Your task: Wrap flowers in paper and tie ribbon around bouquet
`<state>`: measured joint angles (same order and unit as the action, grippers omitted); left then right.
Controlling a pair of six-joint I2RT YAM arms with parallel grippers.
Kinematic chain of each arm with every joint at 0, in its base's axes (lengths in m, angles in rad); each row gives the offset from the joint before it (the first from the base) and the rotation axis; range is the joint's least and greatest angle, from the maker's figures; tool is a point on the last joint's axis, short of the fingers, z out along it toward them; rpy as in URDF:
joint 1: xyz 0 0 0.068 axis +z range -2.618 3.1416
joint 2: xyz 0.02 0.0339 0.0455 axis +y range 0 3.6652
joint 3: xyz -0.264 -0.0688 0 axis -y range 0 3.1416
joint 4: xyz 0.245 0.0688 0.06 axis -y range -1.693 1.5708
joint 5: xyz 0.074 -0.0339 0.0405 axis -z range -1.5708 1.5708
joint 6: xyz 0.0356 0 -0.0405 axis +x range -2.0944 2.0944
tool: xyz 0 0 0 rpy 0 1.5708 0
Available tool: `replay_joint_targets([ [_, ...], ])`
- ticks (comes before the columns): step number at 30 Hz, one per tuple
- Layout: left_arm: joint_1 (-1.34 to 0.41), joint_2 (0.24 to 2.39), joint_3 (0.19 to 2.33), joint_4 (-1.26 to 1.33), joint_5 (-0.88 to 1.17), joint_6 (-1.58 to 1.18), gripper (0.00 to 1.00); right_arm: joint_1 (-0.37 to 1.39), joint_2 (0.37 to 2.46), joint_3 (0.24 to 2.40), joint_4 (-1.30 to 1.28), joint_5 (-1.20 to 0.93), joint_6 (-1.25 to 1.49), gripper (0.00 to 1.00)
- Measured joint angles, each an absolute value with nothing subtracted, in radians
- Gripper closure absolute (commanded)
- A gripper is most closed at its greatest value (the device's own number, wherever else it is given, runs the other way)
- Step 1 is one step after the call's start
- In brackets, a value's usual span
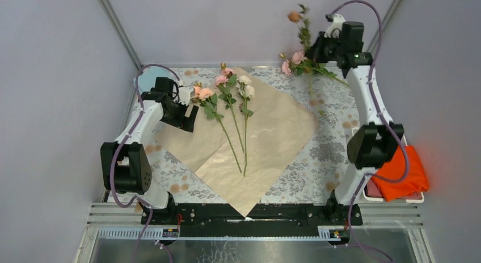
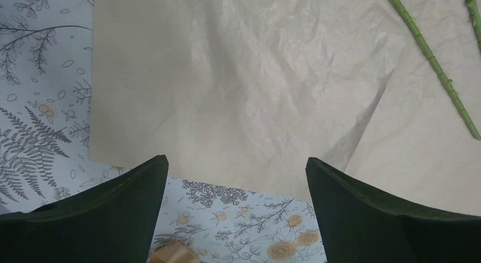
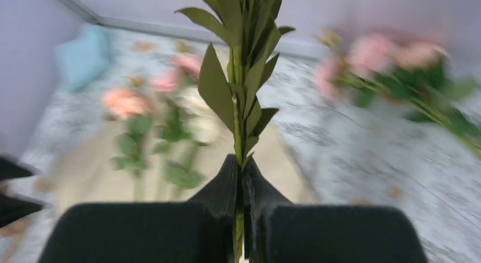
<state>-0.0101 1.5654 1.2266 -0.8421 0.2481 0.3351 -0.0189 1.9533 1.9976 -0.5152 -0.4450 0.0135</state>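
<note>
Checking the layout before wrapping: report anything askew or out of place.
The paper lies cornerwise, its near corner poking over the black rail. Some flowers lie off it, far right; the right tool is shut on one stem.

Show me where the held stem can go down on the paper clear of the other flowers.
The paper is bare right of the three laid stems, out to its right corner, and below their tips toward the near corner. Its far-left part is crowded: blooms and the open left pincer. The right pincer is shut on the leafy stem.
</note>
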Motion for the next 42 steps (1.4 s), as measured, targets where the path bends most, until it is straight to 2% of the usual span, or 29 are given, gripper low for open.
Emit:
replay_joint_targets([
  [3, -0.01, 1.54, 1.226, -0.842, 0.253, 0.336, 0.01, 0.152, 1.711, 1.767, -0.246, -0.451, 0.181, 1.0],
  [6, -0.01, 1.524, 1.224, -0.842, 0.254, 0.336, 0.01, 0.41, 1.627, 1.643, -0.013, -0.419, 0.315, 1.0],
  [9, -0.01, 1.5, 1.206, -0.842, 0.255, 0.336, 0.01, 0.598, 1.718, 1.629, 0.121, -0.371, 0.448, 1.0],
  [14, 0.009, 1.47, 1.193, -0.842, 0.269, 0.336, 0.01, 0.669, 1.992, 1.658, 0.133, -0.247, 0.567, 0.99],
  [15, 0.012, 1.465, 1.193, -0.842, 0.27, 0.336, 0.01, 0.671, 2.067, 1.661, 0.103, -0.217, 0.585, 0.88],
  [16, 0.014, 1.463, 1.192, -0.842, 0.27, 0.336, 0.01, 0.672, 2.094, 1.662, 0.088, -0.207, 0.59, 0.71],
  [17, 0.014, 1.461, 1.192, -0.841, 0.272, 0.336, 0.01, 0.672, 2.133, 1.669, 0.052, -0.19, 0.592, 0.5],
  [18, 0.014, 1.459, 1.192, -0.842, 0.274, 0.336, 0.01, 0.67, 2.167, 1.684, 0.007, -0.178, 0.588, 0.37],
  [20, 0.014, 1.459, 1.192, -0.842, 0.279, 0.337, 0.01, 0.664, 2.212, 1.726, -0.075, -0.166, 0.564, 0.19],
  [21, 0.014, 1.459, 1.192, -0.841, 0.281, 0.337, 0.01, 0.655, 2.229, 1.764, -0.136, -0.167, 0.526, 0.04],
  [22, 0.014, 1.459, 1.192, -0.841, 0.282, 0.338, 0.01, 0.643, 2.237, 1.797, -0.18, -0.17, 0.49, 0.01],
  [27, 0.014, 1.459, 1.184, -0.841, 0.289, 0.344, 0.01, 0.485, 2.212, 1.99, -0.344, -0.23, 0.233, 0.0],
  [34, 0.014, 1.469, 1.184, -0.841, 0.288, 0.344, 0.01, 0.075, 2.137, 2.05, -0.43, -0.161, -0.177, 0.0],
  [38, 0.014, 1.501, 1.185, -0.842, 0.279, 0.344, 0.01, -0.092, 2.26, 2.198, -0.498, -0.12, -0.314, 0.0],
  [42, 0.014, 1.538, 1.195, -0.846, 0.267, 0.344, 0.01, -0.149, 2.423, 2.331, -0.517, -0.12, -0.389, 0.0],
])
